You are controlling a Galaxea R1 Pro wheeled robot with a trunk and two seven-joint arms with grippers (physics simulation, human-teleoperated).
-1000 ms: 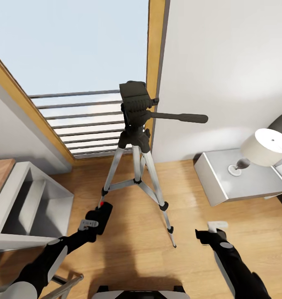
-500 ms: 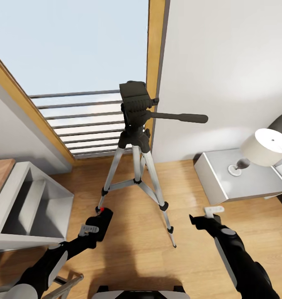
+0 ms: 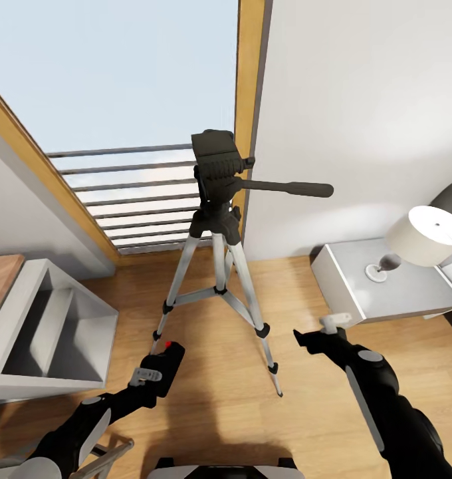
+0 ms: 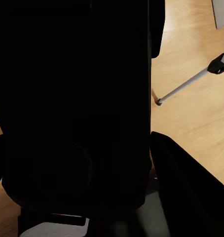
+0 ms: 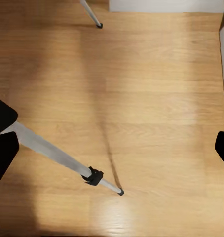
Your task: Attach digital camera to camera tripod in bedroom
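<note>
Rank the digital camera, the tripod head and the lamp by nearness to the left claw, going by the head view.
1. Digital camera, held in the left claw.
2. Tripod head, up ahead by the window.
3. Lamp, far right on the nightstand.

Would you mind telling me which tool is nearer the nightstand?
Right. The right tool hangs over the floor just in front of the nightstand; the left tool, holding the digital camera, is to the left of the camera tripod's front leg.

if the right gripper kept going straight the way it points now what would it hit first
Probably the wood floor: the right gripper looks down along its open fingers at bare boards. The tripod leg lies off to one side, though depth is hard to judge.
</note>
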